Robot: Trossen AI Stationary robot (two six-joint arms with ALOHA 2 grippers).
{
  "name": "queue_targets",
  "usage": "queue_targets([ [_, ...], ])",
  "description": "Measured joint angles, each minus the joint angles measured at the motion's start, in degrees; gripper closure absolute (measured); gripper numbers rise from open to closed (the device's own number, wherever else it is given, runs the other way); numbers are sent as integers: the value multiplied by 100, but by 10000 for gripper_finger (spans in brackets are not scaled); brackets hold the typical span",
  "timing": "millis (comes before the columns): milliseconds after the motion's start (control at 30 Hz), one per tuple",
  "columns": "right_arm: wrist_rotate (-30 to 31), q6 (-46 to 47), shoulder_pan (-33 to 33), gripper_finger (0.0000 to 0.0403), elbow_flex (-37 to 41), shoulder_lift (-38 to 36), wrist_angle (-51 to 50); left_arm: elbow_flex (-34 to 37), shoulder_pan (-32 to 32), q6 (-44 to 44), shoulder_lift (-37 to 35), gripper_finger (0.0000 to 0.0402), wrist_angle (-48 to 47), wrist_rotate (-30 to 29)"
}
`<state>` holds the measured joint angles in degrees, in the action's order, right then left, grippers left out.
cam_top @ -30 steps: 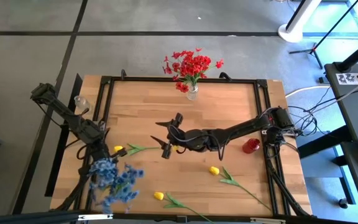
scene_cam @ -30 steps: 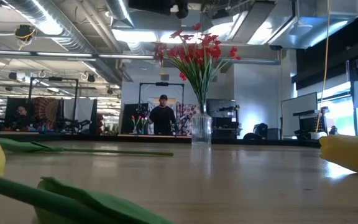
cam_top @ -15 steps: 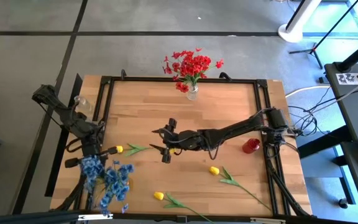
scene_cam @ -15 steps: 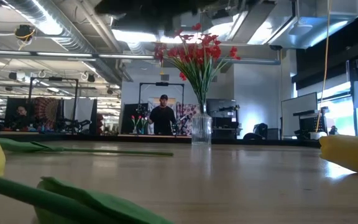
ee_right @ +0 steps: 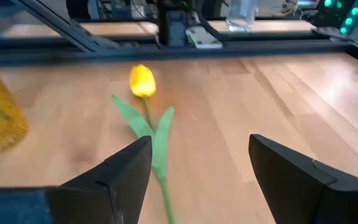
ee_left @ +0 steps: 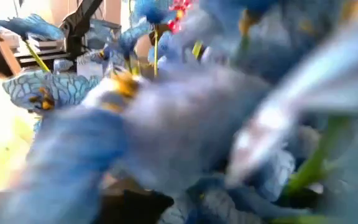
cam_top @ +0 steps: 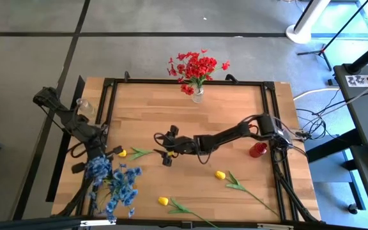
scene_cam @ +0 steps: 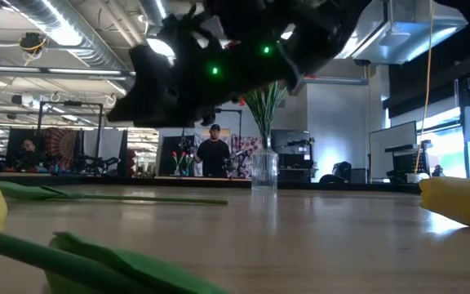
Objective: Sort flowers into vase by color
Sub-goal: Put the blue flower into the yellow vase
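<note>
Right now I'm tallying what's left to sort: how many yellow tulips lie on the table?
3 in the high view: one left of the right gripper, one right of center, one at the near edge. The arm may hide another.

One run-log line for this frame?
left claw: holds blue flowers | right claw: open over yellow tulip | red flowers: in vase

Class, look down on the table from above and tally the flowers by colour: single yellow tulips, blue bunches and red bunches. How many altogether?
Yellow tulips: 3
Blue bunch: 1
Red bunch: 1
Total: 5
</note>
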<state>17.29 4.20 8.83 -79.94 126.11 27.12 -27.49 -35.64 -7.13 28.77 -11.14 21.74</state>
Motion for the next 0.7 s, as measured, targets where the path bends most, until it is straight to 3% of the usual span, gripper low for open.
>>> queue_targets([
  [233,1,-148,-38,134,0,4,-1,0,-2,129,159,389,-53,60],
  [700,4,-118,-23,134,-6,120,-336,4,-74,310,687,387,-196,375],
])
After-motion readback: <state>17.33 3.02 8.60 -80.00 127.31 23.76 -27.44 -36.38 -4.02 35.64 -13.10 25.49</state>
